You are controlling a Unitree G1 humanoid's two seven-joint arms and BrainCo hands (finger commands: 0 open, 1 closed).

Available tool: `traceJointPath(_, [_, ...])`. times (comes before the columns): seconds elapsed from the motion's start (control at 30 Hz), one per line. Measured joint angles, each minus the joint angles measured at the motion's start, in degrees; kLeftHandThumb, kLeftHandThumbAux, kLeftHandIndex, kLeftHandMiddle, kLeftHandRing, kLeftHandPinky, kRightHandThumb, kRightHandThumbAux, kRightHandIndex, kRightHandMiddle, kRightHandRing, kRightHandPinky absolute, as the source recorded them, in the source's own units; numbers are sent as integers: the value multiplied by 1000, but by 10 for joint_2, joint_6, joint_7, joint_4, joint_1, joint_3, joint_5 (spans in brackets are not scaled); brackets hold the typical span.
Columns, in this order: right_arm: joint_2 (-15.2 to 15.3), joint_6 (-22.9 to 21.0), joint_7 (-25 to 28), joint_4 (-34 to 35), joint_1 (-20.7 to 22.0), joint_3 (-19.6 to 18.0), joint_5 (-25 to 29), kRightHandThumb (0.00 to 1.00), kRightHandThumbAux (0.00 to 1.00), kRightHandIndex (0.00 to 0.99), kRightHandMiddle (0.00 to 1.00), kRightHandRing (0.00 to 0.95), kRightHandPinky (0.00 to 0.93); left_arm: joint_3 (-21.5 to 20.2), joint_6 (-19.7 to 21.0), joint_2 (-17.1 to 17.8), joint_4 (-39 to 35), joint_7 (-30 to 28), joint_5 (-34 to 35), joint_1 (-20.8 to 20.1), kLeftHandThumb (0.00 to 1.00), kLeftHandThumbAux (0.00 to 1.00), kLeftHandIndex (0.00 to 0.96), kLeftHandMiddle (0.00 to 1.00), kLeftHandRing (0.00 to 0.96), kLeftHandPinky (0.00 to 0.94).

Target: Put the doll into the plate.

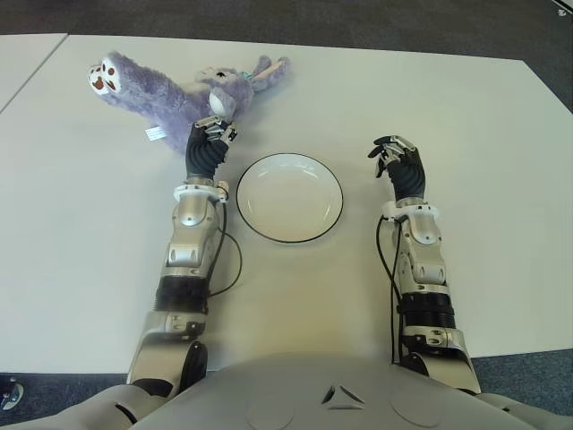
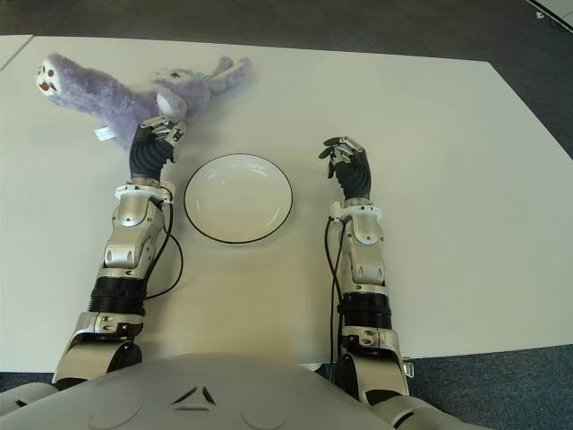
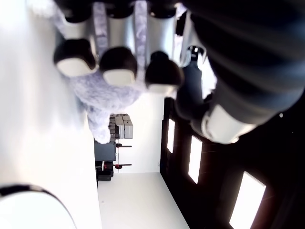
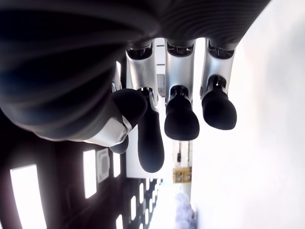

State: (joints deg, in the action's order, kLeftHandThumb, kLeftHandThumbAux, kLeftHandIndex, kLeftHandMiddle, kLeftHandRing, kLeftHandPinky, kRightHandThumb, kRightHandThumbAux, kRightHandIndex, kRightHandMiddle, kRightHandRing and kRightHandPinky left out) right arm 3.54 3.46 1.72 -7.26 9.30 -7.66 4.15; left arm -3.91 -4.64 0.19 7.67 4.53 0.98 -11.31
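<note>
One doll point(image 1: 170, 94), one plate point(image 1: 289, 197), two hands

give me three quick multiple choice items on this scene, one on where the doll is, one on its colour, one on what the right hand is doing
1. Where does the doll lie?
A. in the plate
B. on the table beyond the plate, toward the robot's left
C. in the right hand

2. What colour is the doll's fur?
A. purple
B. green
C. orange

3. What is the state of the right hand?
A. gripping the doll
B. gripping the plate's rim
C. holding nothing

Key:
1 B: the doll is stretched out on the table past the plate, whose bowl is bare, and the left hand is right at the doll.
2 A: its fur shows lilac purple, with white paw soles.
3 C: the right hand shows to the right of the plate, and its wrist view shows nothing between the fingers.
</note>
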Motion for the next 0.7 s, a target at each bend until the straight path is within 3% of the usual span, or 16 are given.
traceJointPath(0.37, [2,-9,-5,7,-1,-1,-1,850,674,424,588,781,758,2,-3,1,-4,6,-13,2,713,705,442,871,881,872])
traceJointPath(0.53, [1,-19,-14,12,-2,-1,-3,850,674,426,588,777,755,5,-27,4,-3,16,-32,2,713,705,442,874,883,870])
traceJointPath(0.7, [-1,-27,-21,16,-2,-2,-2,850,674,426,588,770,754,10,-78,13,4,37,-69,2,715,704,443,871,881,866])
